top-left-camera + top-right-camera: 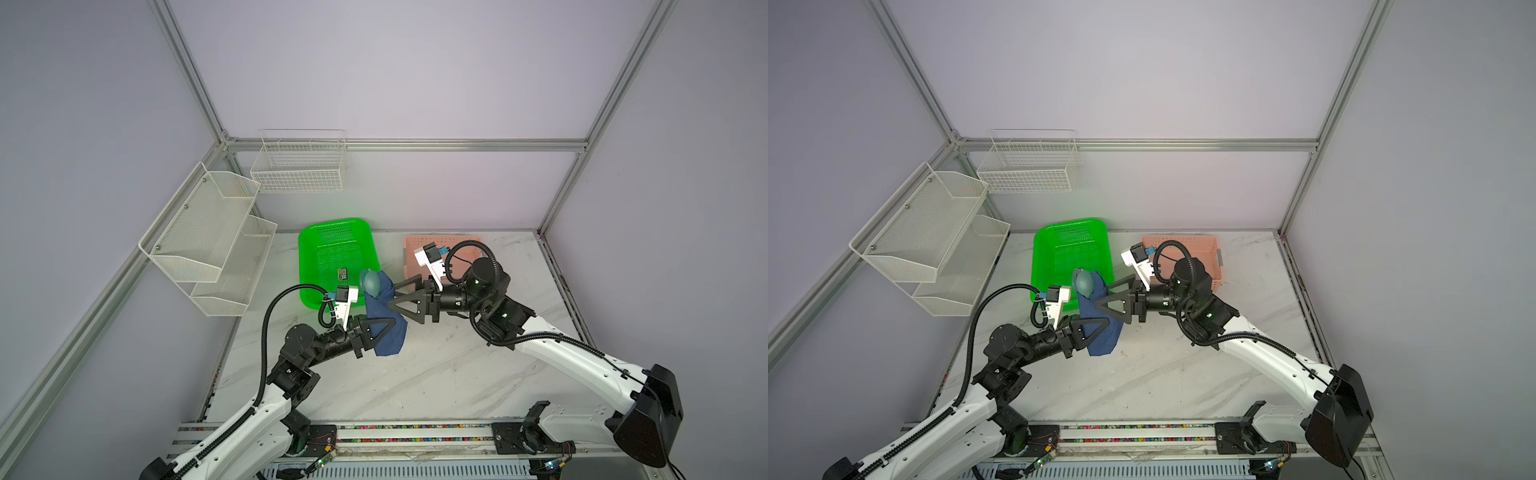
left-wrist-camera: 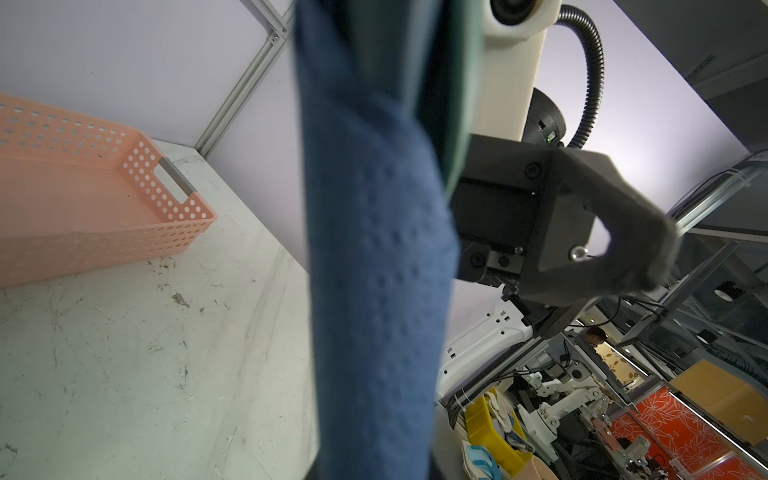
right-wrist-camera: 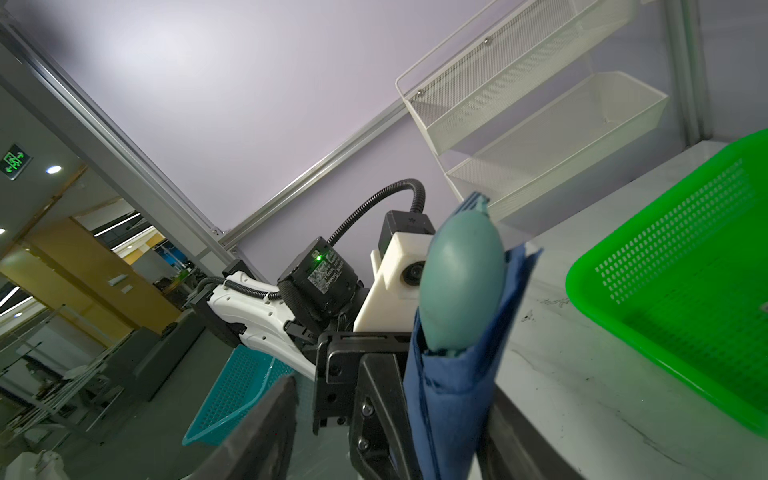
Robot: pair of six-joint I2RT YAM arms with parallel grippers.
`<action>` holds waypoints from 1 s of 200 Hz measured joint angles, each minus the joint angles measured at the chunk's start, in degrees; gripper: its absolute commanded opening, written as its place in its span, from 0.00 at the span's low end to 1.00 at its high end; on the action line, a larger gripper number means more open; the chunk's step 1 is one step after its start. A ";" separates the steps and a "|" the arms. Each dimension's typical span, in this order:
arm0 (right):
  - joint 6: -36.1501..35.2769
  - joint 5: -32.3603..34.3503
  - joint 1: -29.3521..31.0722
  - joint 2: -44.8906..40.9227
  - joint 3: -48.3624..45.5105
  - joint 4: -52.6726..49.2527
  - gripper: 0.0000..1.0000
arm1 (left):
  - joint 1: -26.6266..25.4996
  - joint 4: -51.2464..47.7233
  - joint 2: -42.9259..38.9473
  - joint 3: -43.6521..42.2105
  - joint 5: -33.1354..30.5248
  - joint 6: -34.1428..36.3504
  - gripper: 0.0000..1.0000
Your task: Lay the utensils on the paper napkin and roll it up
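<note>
While amid right jaws, paper napkin (image 1: 394, 341) tight in left jaws.

Seen from my remote station: the rolled paper napkin (image 2: 374, 270) fills the left wrist view as a blur, cut off at both ends. It hides the handles of the utensils (image 3: 461, 282). The print on the card (image 1: 343, 274) in the green basket (image 1: 332, 245) is too small to read.

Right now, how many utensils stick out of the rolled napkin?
2: a spoon at the roll's open end, and a fork, tines only, behind it. More may be hidden inside the paper napkin.
</note>
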 measured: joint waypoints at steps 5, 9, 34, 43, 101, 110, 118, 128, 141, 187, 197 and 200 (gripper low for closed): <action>-0.35 0.15 -0.42 -0.28 0.00 -0.37 0.62 | 0.00 -0.02 0.00 0.00 0.00 0.00 0.00; -0.74 0.20 -0.74 -0.42 0.00 -0.70 0.61 | 0.00 -0.04 0.00 0.00 0.00 0.00 0.00; -2.08 0.11 -1.95 0.17 0.00 -2.71 0.42 | 0.00 -0.09 0.28 0.26 0.09 -0.02 0.00; -2.56 0.11 -2.14 0.74 0.02 -3.04 0.38 | 0.00 -0.13 0.48 0.46 0.22 -0.02 0.00; -5.38 -1.64 -2.23 3.48 0.28 -6.49 0.39 | -0.04 -0.28 0.96 1.01 0.94 -0.15 0.00; -5.62 -2.03 -2.23 3.76 0.39 -6.54 0.37 | -0.04 -0.28 1.07 1.01 1.14 -0.15 0.00; -5.68 -2.49 -2.23 3.91 0.42 -6.54 0.33 | -0.04 -0.28 1.22 1.01 1.33 -0.17 0.00; -5.77 -2.91 -2.23 4.13 0.42 -6.56 0.28 | -0.07 -0.28 1.51 1.01 1.66 -0.20 0.00; -5.95 -3.26 -2.23 4.37 0.44 -6.62 0.27 | -0.15 -0.26 1.92 1.01 2.03 -0.22 0.00; -5.99 -6.25 -2.23 5.84 1.44 -6.16 0.34 | -0.17 -0.22 2.38 1.01 3.32 -0.26 0.00; -5.68 -7.28 -2.23 6.38 1.55 -5.40 0.34 | -0.17 -0.15 2.51 1.03 3.61 -0.26 0.00; -5.70 -7.56 -2.23 6.49 1.55 -5.22 0.34 | -0.20 -0.11 2.56 1.03 3.67 -0.26 0.00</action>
